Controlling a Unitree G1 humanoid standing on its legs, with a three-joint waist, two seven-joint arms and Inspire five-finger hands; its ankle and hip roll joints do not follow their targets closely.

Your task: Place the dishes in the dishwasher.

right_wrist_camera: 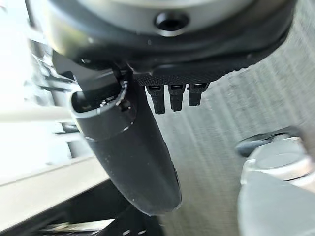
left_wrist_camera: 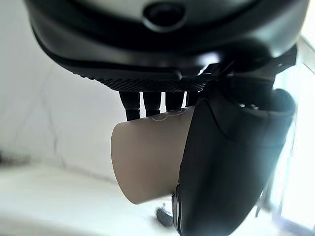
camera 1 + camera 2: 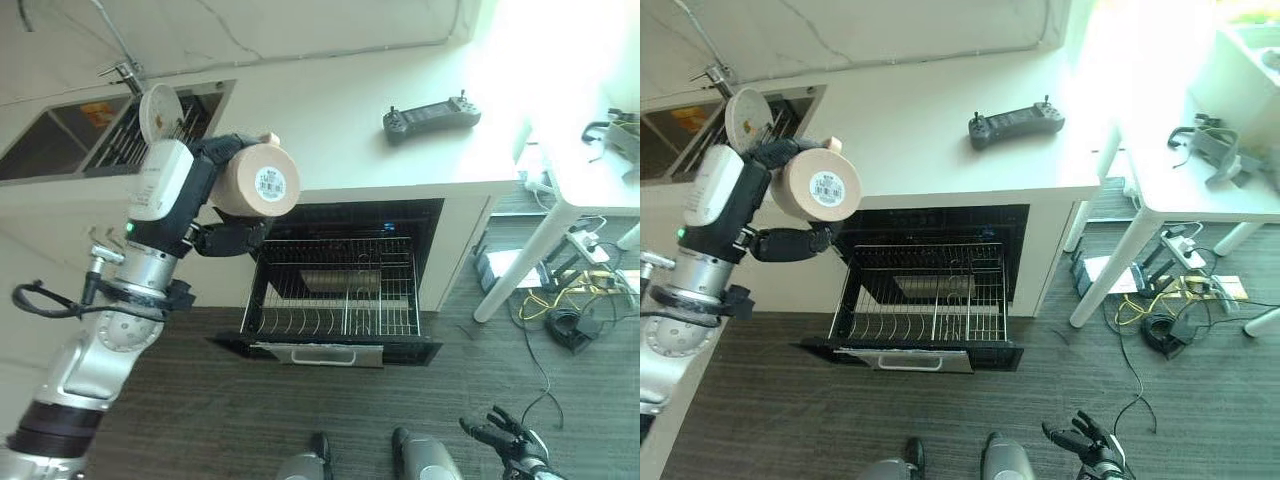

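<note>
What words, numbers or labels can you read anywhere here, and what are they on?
Nothing can be quoted as it reads.
Cup, held in the left robot hand: a white sticker on its base, print too small to read.
Sink: an orange label inside, blurred.
Controller on the counter: no readable marks.
Dishwasher: none visible.

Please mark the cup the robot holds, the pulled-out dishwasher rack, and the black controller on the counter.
cup [image 3: 262, 180]: left eye view, on its labelled base.
dishwasher rack [image 3: 335, 295]: left eye view, on the wire grid.
black controller [image 3: 430, 118]: left eye view, on the middle of its body.
</note>
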